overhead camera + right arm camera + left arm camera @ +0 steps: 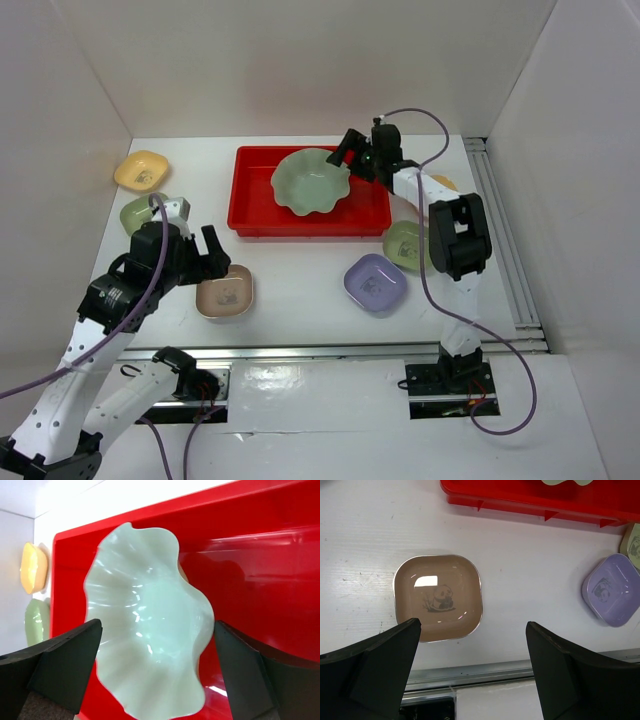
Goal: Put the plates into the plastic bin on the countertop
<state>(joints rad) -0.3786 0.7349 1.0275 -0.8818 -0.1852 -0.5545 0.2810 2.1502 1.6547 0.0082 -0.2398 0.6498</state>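
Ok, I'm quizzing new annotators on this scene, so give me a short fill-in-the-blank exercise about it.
1. The bin holding the scalloped dish is coloured ____.
2. The left gripper and the right gripper both have their jaws ____.
3. The pinkish-beige dish shows a printed ____ at its centre.
Missing words: red; open; panda.

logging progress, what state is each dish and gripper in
scalloped dish: in the red bin
beige dish: on the countertop
lavender dish: on countertop
far-left yellow dish: on countertop
left green dish: on countertop
right green dish: on countertop
left gripper: open, empty
right gripper: open, empty
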